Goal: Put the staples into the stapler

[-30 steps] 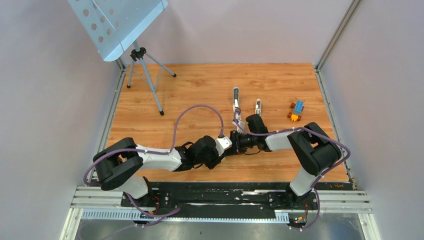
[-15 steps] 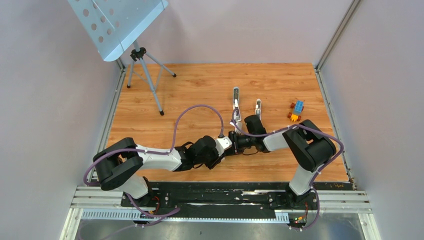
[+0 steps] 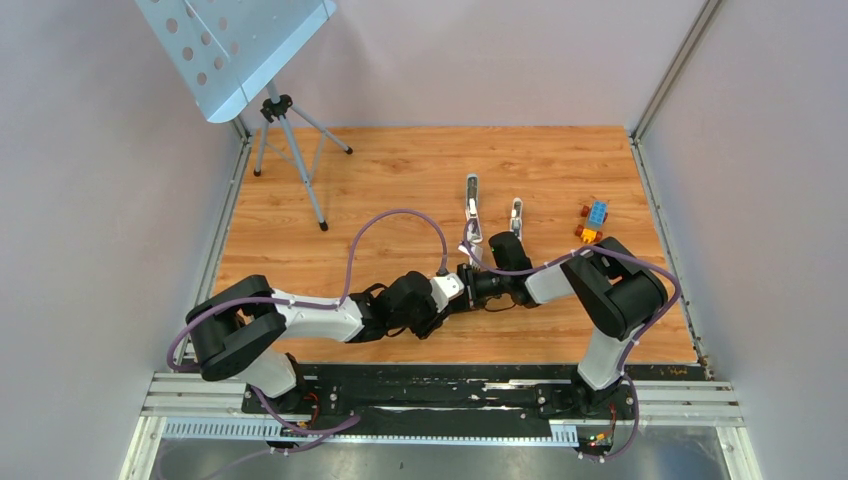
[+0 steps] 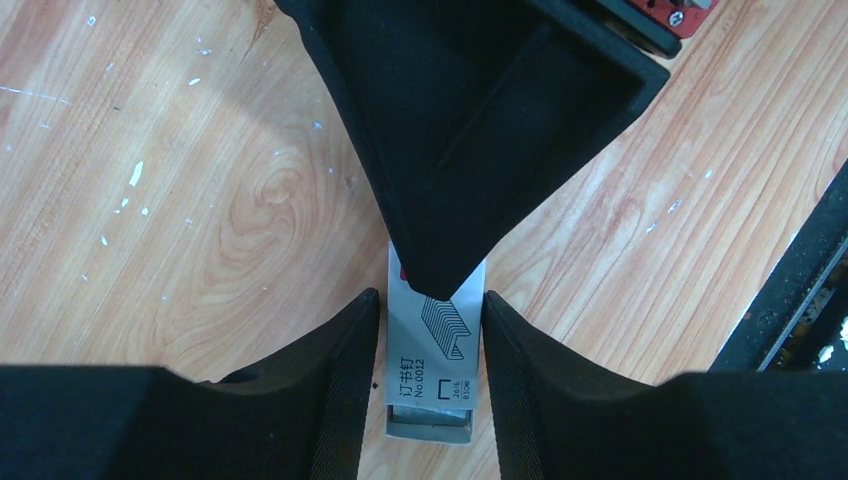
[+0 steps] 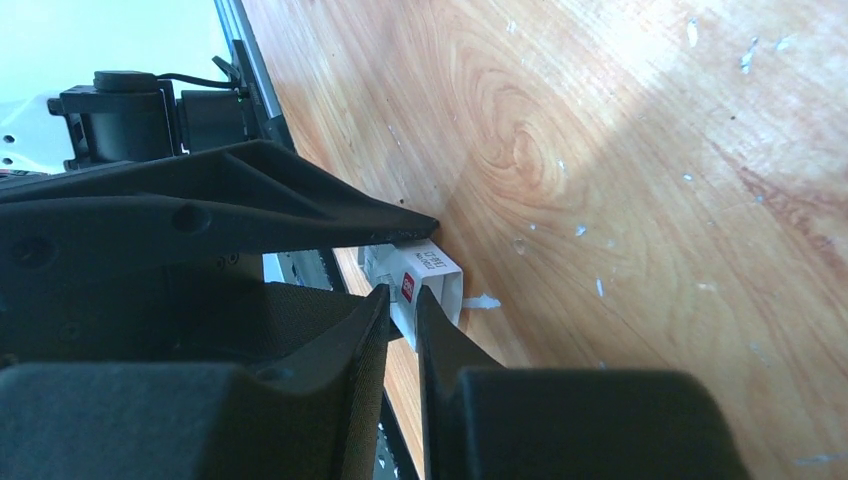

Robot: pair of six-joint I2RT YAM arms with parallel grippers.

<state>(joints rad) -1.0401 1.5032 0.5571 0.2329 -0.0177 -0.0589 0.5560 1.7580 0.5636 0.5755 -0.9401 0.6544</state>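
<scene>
A small white box (image 4: 440, 370) printed with a staple drawing lies on the wooden floor (image 4: 180, 200). My left gripper (image 4: 432, 295) holds it by its two long sides. A grey inner tray (image 4: 432, 425) sticks out of its near end; I cannot tell whether the staples show in it. My right gripper (image 5: 402, 290) is pinched on the box's far end (image 5: 440, 270), with one finger on top of the box. In the top view both grippers, left (image 3: 472, 283) and right (image 3: 490, 285), meet mid-table and hide the box. The stapler (image 3: 472, 200) lies just beyond them, with a second slim pale piece (image 3: 516, 212) beside it.
A colourful toy-brick block (image 3: 592, 222) sits at the right, beyond the right arm. A tripod (image 3: 290, 150) with a perforated metal panel (image 3: 230, 45) stands at the back left. Grey walls enclose the wooden floor. A black rail (image 4: 790, 290) runs along its near edge.
The right arm's elbow has drawn slightly left and in toward the box. Both grippers stay at the box, and the stapler has not moved.
</scene>
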